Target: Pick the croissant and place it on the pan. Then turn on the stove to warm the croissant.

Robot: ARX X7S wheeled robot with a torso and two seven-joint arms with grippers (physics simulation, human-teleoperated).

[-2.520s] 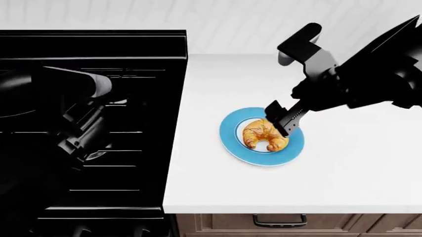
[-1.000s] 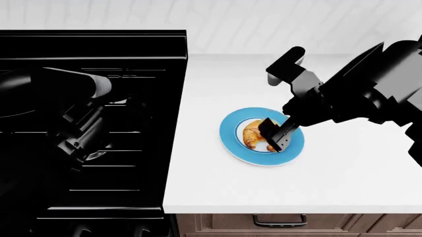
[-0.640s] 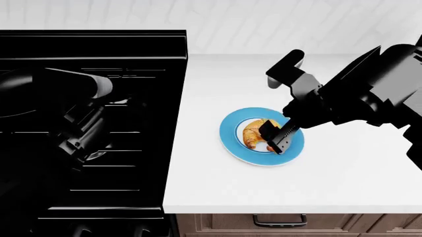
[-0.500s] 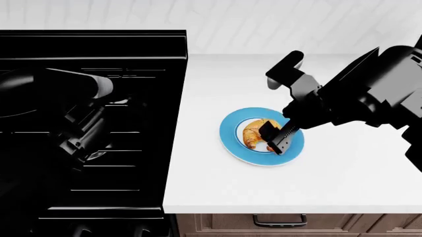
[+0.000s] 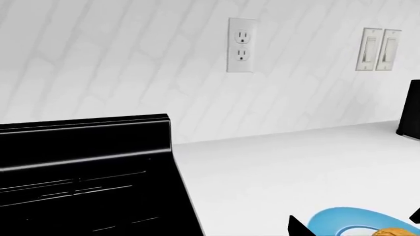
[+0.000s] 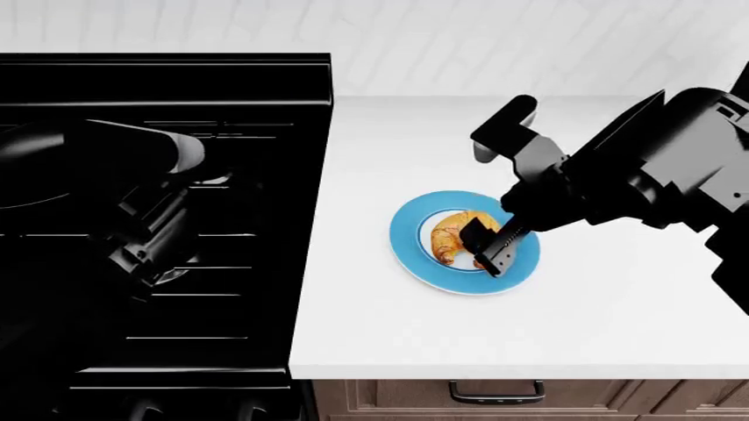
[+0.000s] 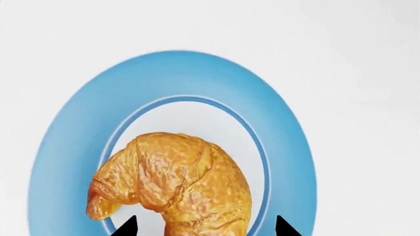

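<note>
Covering the left: the stove (image 6: 164,88), seen black and glossy beside the white tabletop (image 6: 387,324).
Plate: a blue-rimmed plate (image 6: 410,254) is set on the tabletop, near the stove's edge.
Croissant: the croissant (image 7: 174,182) is seen lying on the plate's white middle.
Right claw: the right claw (image 6: 482,247) is held spread over the croissant, one fingertip (image 7: 126,227) at each side.
Left claw: the left claw (image 6: 146,254) is hung over the stove; its opening cannot be told.
</note>
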